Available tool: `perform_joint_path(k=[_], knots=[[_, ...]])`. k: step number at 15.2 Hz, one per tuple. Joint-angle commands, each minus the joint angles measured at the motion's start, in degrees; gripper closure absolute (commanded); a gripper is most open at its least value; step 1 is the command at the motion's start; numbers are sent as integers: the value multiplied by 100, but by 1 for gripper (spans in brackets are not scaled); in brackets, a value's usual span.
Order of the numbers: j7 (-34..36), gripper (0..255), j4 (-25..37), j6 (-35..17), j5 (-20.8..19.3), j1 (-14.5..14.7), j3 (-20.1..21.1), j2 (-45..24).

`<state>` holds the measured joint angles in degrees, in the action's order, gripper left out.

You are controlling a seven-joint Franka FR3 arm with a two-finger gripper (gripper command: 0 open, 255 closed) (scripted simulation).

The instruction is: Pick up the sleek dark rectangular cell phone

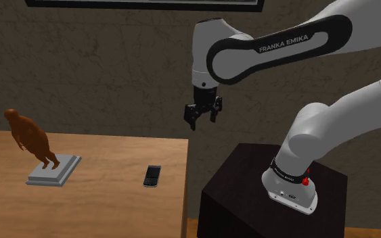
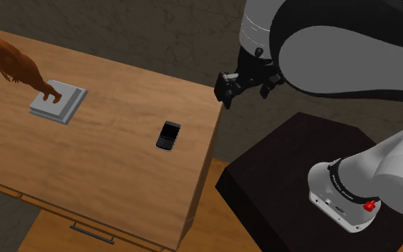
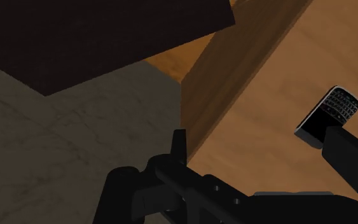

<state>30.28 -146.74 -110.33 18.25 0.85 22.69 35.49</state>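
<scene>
In the shoulder view the one white arm (image 1: 277, 47) reaches out from its one black stand (image 1: 250, 189). Its tool (image 1: 204, 120) hangs in the air off the edge of the wooden surface (image 1: 107, 203), over the gap between surface and stand. The tool's two fingers stand apart with nothing between them, which I take as readiness to straddle the target. The single dark cell phone (image 1: 152, 176) lies flat on the surface near the edge facing the stand, lower than the tool and toward that view's left, so it is probably within easy reach. Well apart from it, one brown figurine (image 1: 32, 137) leans on one grey base (image 1: 53, 170), likely too far off to hinder a descent. The second exterior view looks down on the same layout. The phone sits between the base and the surface's near edge, closer to the edge, and the open, empty tool is beside that edge, clear of the wood. Two drawer handles show under the front. In the wrist view the phone lies face up, keypad showing, its end just behind one of the fingers (image 3: 349, 159), while the other finger sits by the surface's side wall, above the grey floor (image 3: 56, 146). The tool would need to move over the wood before lowering.
</scene>
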Motion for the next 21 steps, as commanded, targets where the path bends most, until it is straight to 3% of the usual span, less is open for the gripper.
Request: perform_joint_path(k=[1,6,10,13,16,21], knots=[[389,0,-23,-454,115,-33,302,-339],[1375,0,110,-1524,119,-250,1026,-1361],[2369,0,377,-2356,-307,-536,1587,-2379],[3349,0,666,-2907,-1035,-751,1912,-3267],[4521,0,1051,-3305,-2094,-725,1922,-4222],[6123,0,1903,-3613,-3494,13,1194,-5591]])
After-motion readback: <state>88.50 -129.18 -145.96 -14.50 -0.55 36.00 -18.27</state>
